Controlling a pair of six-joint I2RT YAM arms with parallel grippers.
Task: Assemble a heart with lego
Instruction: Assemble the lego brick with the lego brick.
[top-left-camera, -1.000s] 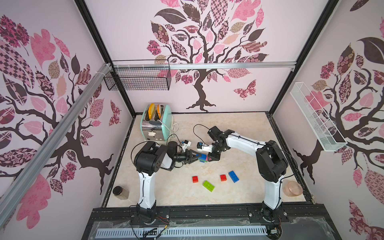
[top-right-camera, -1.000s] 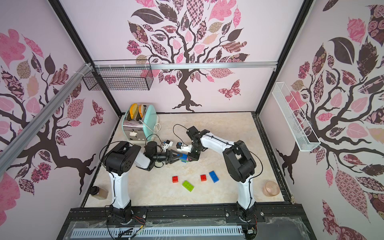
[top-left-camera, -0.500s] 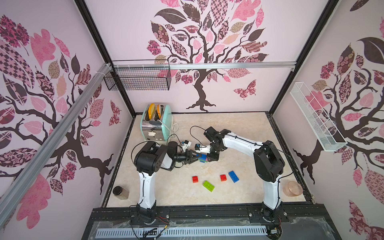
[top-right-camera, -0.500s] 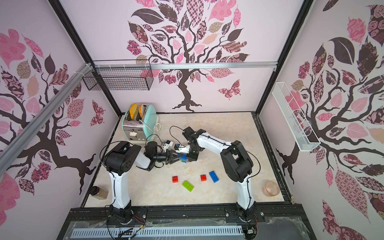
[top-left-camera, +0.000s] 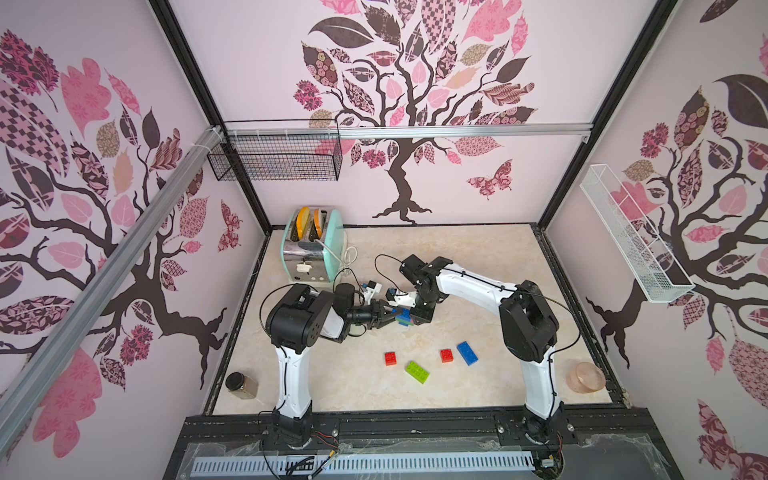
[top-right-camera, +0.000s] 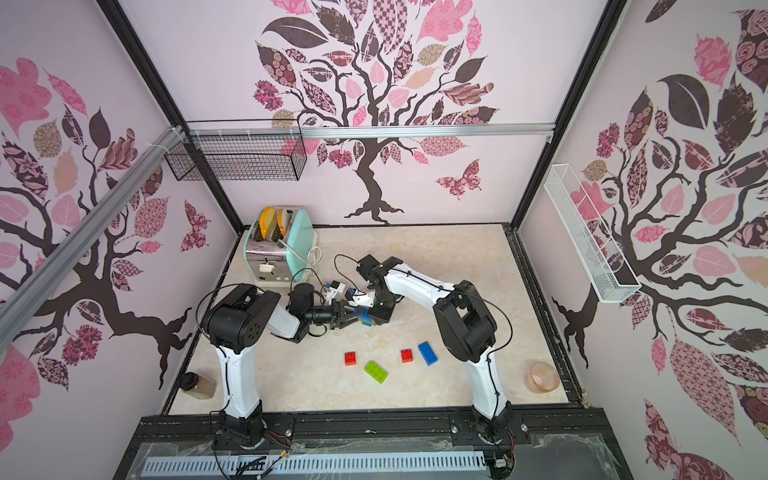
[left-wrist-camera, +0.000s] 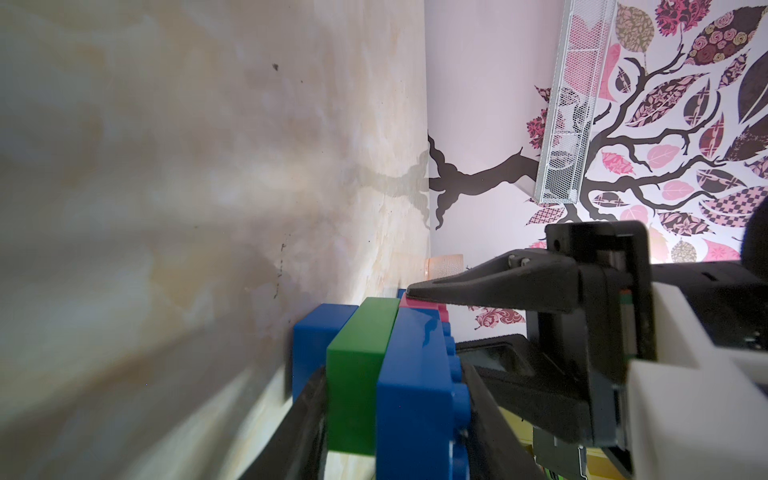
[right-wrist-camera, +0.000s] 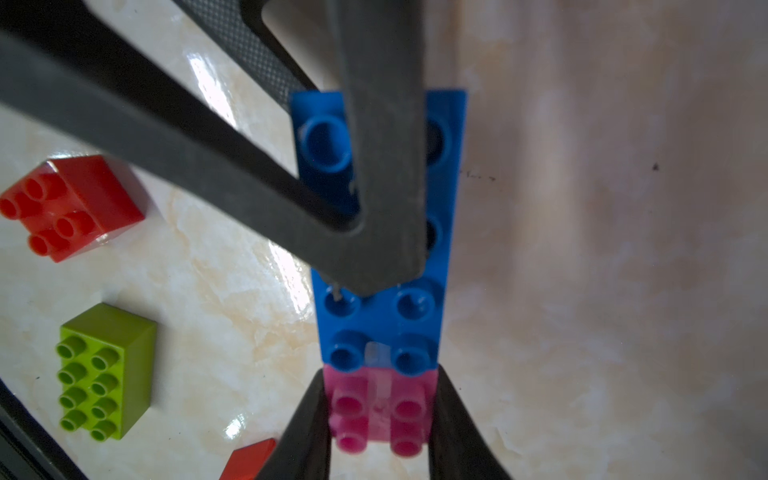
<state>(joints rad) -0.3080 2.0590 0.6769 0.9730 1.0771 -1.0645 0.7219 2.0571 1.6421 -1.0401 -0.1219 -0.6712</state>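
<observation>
Currently, a joined cluster of chunky blue and dark green studded plastic bricks (left-wrist-camera: 415, 395) is clamped in the left claw (top-left-camera: 395, 319), while a small pink square brick (right-wrist-camera: 380, 415) at the cluster's end is gripped by the closed right claw (right-wrist-camera: 381, 382), and a lime oblong brick (top-left-camera: 417, 371) is seen on the beige desk (top-left-camera: 478, 257), well apart from both.

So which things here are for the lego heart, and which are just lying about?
For the heart: joined blue, green and pink bricks; two red bricks; lime brick; loose blue brick.
Lying about: toaster; jar; pink bowl; black basket; white basket.
</observation>
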